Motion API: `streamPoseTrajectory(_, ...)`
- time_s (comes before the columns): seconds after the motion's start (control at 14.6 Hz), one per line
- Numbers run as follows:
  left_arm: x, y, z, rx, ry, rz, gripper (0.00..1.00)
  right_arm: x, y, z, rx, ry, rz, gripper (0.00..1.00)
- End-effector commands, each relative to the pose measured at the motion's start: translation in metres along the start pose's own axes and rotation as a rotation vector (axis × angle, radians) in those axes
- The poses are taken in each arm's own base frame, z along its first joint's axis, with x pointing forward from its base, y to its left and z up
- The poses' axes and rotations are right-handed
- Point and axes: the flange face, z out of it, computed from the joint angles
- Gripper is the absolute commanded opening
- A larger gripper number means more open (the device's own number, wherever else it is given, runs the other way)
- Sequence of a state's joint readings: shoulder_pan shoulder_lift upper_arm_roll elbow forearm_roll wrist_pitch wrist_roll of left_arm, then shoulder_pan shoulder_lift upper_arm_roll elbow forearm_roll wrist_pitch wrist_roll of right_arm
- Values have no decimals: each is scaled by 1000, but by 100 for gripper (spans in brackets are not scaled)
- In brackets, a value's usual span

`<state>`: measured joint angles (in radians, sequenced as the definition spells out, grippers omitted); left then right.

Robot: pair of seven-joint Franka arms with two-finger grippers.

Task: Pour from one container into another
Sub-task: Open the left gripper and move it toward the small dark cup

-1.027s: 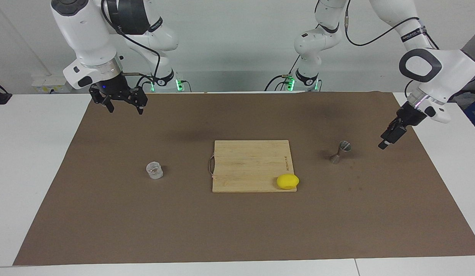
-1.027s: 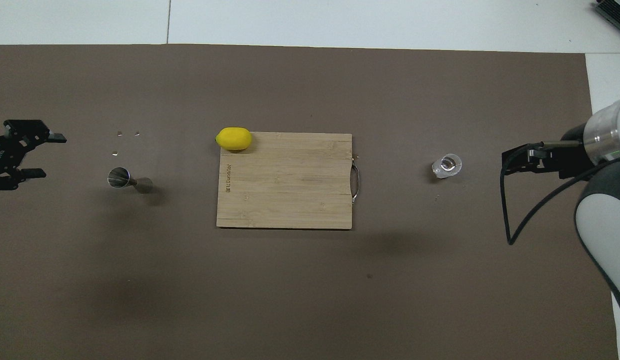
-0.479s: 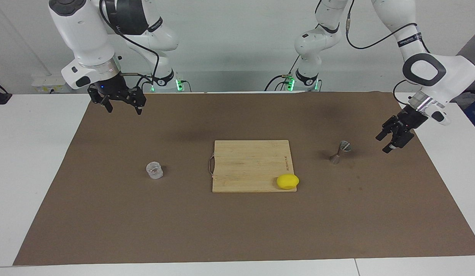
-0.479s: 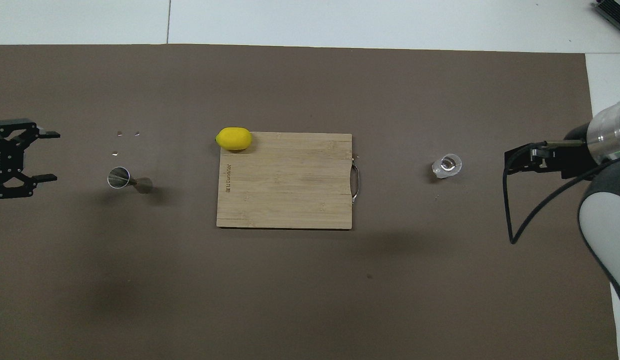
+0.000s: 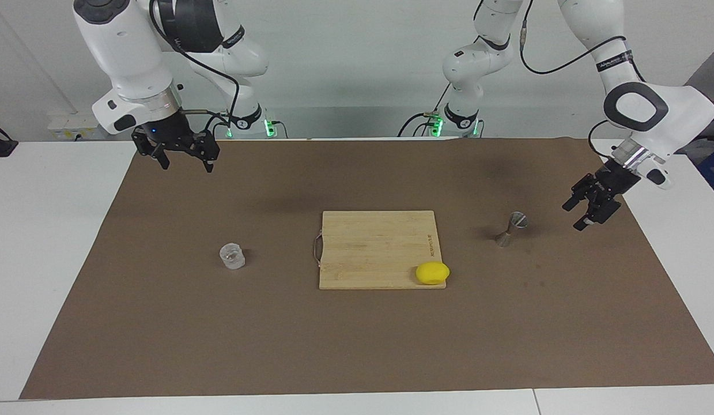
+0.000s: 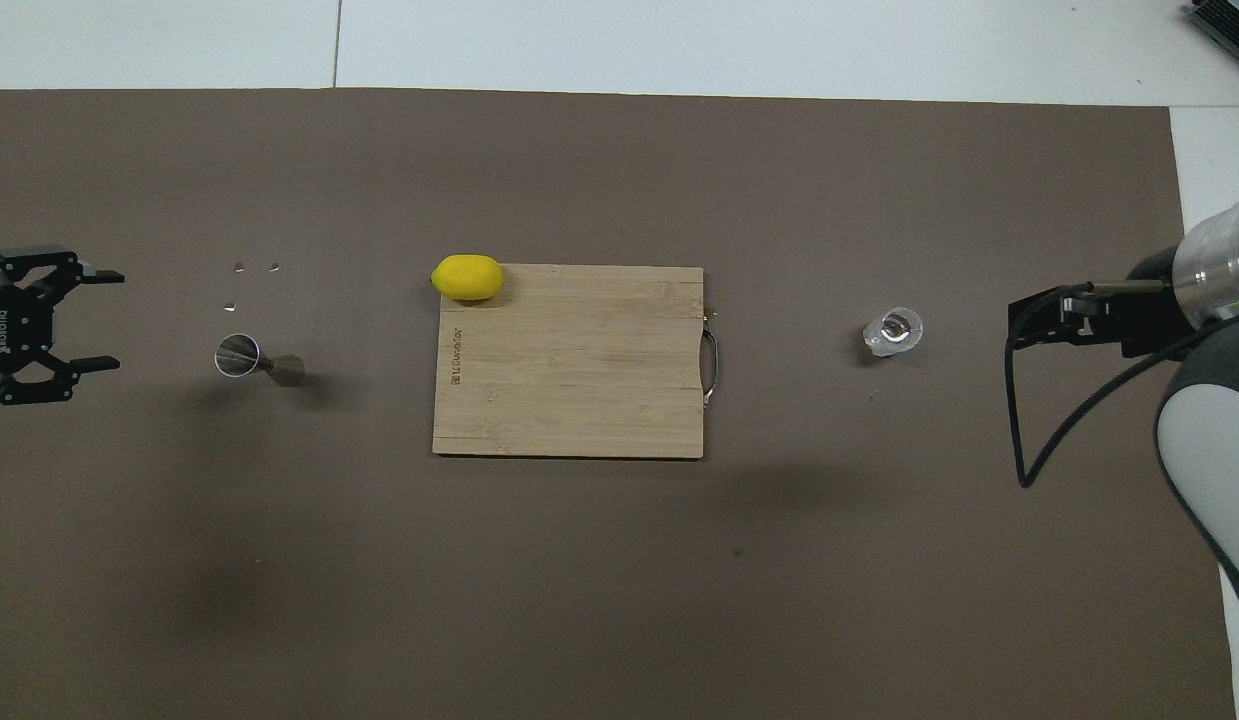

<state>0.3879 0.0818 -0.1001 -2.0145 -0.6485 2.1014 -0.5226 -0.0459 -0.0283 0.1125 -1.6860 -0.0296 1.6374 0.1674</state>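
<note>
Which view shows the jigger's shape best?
The facing view: the jigger stands side-on, both cones and the waist visible. The overhead view looks down into its top cup, foreshortening the rest.

Bright, even overhead light; soft faint shadows on sharp brown mat [image 5: 357,334].

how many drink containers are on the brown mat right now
2. A glass stands toward the right arm's end of the mat; a metal jigger stands toward the left arm's end. Neither is held.
</note>
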Motion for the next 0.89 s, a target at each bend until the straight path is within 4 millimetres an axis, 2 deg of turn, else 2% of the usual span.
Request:
streamPoseTrajectory(0.0, -8, -6, 1, 6, -25, -15, 100, -4, 3, -1, -2, 11, 13, 100)
streamPoseTrajectory(0.07, -14, -4, 11, 10, -19, -24, 100, -4, 3, -1, -2, 11, 13, 100)
streamPoseTrajectory(0.14, -32, 10, 27, 11, -5, -11, 100, -4, 3, -1, -2, 11, 13, 100)
streamPoseTrajectory(0.21, -38, 13, 35, 14, 7, 5, 100, -4, 3, -1, -2, 11, 13, 100)
streamPoseTrajectory(0.41, -49, 17, 32, 49, -73, 20, 100, -4, 3, -1, -2, 11, 13, 100)
streamPoseTrajectory(0.82, -54, 15, 30, 40, -157, -13, 100, -4, 3, -1, -2, 11, 13, 100)
